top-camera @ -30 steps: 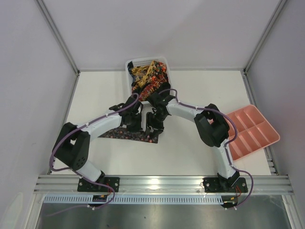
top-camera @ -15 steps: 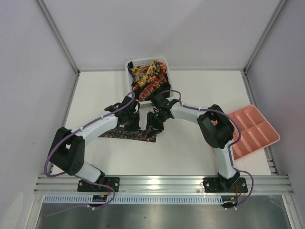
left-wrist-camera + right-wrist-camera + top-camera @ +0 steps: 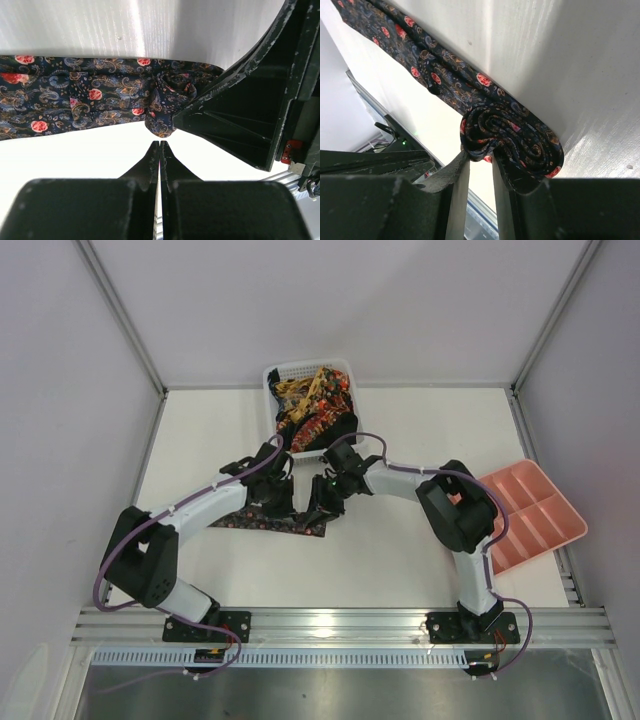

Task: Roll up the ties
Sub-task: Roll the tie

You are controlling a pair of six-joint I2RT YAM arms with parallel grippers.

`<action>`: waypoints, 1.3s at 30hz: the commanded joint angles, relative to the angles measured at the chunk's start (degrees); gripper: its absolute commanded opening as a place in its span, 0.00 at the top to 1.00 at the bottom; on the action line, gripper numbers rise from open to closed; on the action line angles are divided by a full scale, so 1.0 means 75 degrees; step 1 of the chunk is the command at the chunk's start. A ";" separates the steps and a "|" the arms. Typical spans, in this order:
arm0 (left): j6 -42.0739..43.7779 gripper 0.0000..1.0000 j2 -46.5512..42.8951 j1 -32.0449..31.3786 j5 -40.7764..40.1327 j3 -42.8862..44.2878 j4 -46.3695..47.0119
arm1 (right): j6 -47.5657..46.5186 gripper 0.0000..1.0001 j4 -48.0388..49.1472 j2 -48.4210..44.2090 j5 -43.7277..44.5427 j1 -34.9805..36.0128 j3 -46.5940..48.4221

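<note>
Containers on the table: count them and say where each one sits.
2. The white mesh basket sits at the far edge, centre, holding patterned ties; the pink compartment tray lies at the right edge. The arms could hide another.

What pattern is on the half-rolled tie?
Dark navy fabric necktie with red flowers and paisley; best in right wrist view.

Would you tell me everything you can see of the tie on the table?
The tie is dark navy fabric with paisley swirls and red-orange flowers. It lies flat on the table, one end wound into a tight spiral roll. The right gripper pinches that roll; the shut left gripper points at a fold beside it.
</note>
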 commanded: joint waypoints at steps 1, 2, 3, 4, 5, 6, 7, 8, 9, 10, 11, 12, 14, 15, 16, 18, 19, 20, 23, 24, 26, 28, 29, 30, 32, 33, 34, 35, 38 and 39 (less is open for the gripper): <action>-0.0100 0.99 -0.0266 0.0059 0.0189 -0.0032 0.0117 | 0.0020 0.69 0.0576 -0.0363 0.0181 -0.0078 -0.0242; -0.0100 0.99 -0.0266 0.0059 0.0189 -0.0032 0.0129 | 0.0067 0.69 0.0599 -0.0456 0.0100 -0.0112 -0.0323; -0.0100 0.99 -0.0266 0.0059 0.0189 -0.0044 0.0129 | 0.0079 0.68 0.0658 -0.0492 0.0076 -0.0124 -0.0347; -0.0112 0.99 -0.0266 0.0059 0.0201 -0.0044 0.0152 | 0.0067 0.65 0.0670 -0.0539 0.0064 -0.0148 -0.0382; -0.0112 0.99 -0.0254 0.0059 0.0212 -0.0044 0.0152 | 0.0044 0.64 0.0658 -0.0551 0.0006 -0.0148 -0.0394; -0.0112 0.99 -0.0242 0.0059 0.0212 -0.0044 0.0176 | 0.0020 0.63 0.0658 -0.0586 -0.0030 -0.0160 -0.0418; -0.0100 0.99 -0.0208 0.0059 0.0236 -0.0032 0.0187 | 0.0020 0.62 0.0658 -0.0609 -0.0053 -0.0160 -0.0441; -0.0112 0.99 -0.0196 0.0059 0.0247 -0.0032 0.0199 | 0.0020 0.62 0.0670 -0.0610 -0.0065 -0.0160 -0.0465; -0.0112 0.99 -0.0184 0.0059 0.0271 -0.0032 0.0199 | 0.0032 0.60 0.0705 -0.0644 -0.0088 -0.0171 -0.0523; -0.0100 0.99 -0.0172 0.0059 0.0271 -0.0021 0.0211 | 0.0020 0.60 0.0740 -0.0645 -0.0112 -0.0171 -0.0547; -0.0112 0.99 -0.0160 0.0059 0.0271 -0.0021 0.0211 | 0.0032 0.60 0.0775 -0.0668 -0.0147 -0.0183 -0.0558; -0.0100 0.99 -0.0172 0.0059 0.0271 -0.0032 0.0211 | 0.0032 0.60 0.0799 -0.0680 -0.0147 -0.0183 -0.0605; -0.0088 0.99 -0.0172 0.0059 0.0271 -0.0032 0.0223 | 0.0032 0.61 0.0881 -0.0680 -0.0205 -0.0207 -0.0652; -0.0077 0.99 -0.0172 0.0059 0.0248 -0.0021 0.0211 | 0.0020 0.62 0.0881 -0.0645 -0.0206 -0.0218 -0.0664; -0.0088 0.99 -0.0172 0.0059 0.0236 -0.0032 0.0211 | 0.0020 0.64 0.0881 -0.0622 -0.0206 -0.0230 -0.0676; -0.0088 0.99 -0.0172 0.0060 0.0248 -0.0021 0.0211 | -0.0015 0.68 0.0928 -0.0528 -0.0217 -0.0253 -0.0664; -0.0088 0.99 -0.0172 0.0059 0.0259 -0.0009 0.0223 | -0.0050 0.70 0.0881 -0.0458 -0.0206 -0.0253 -0.0641; -0.0088 0.99 -0.0172 0.0059 0.0248 0.0014 0.0211 | -0.0073 0.72 0.0916 -0.0423 -0.0194 -0.0277 -0.0652; -0.0077 0.99 -0.0149 0.0059 0.0364 0.0108 0.0223 | -0.0155 0.87 0.0952 -0.0305 -0.0124 -0.0300 -0.0664; -0.0077 0.99 -0.0102 0.0059 0.0376 0.0132 0.0257 | -0.0156 0.90 0.0998 -0.0247 -0.0124 -0.0312 -0.0664; -0.0111 0.99 -0.0020 0.0059 0.0587 0.0202 0.0328 | -0.0179 0.96 0.1022 -0.0153 -0.0065 -0.0312 -0.0617; -0.0147 1.00 0.0155 0.0059 0.0797 0.0249 0.0538 | -0.0179 1.00 0.1022 -0.0059 -0.0006 -0.0312 -0.0594; -0.0205 1.00 0.0226 0.0059 0.0903 0.0307 0.0609 | -0.0191 1.00 0.1010 0.0034 0.0005 -0.0300 -0.0559; -0.0229 1.00 0.0400 0.0059 0.0962 0.0342 0.0714 | -0.0202 1.00 0.0998 0.0070 0.0063 -0.0300 -0.0547; -0.0252 0.99 0.0600 0.0071 0.1056 0.0471 0.0785 | -0.0237 1.00 0.0928 0.0128 0.0134 -0.0300 -0.0524; -0.0264 0.99 0.0694 0.0071 0.1068 0.0506 0.0832 | -0.0249 1.00 0.0916 0.0152 0.0146 -0.0300 -0.0512; -0.0264 0.99 0.0881 0.0060 0.1079 0.0518 0.0913 | -0.0261 1.00 0.0858 0.0175 0.0158 -0.0300 -0.0488; -0.0252 0.99 0.0975 0.0059 0.1068 0.0600 0.0926 | -0.0273 1.00 0.0834 0.0222 0.0146 -0.0300 -0.0465; -0.0194 0.99 0.1292 0.0059 0.1033 0.0706 0.0961 | -0.0296 1.00 0.0823 0.0176 0.0076 -0.0289 -0.0395; -0.0194 0.99 0.1386 0.0059 0.0963 0.0718 0.0961 | -0.0319 1.00 0.0822 0.0106 0.0041 -0.0289 -0.0395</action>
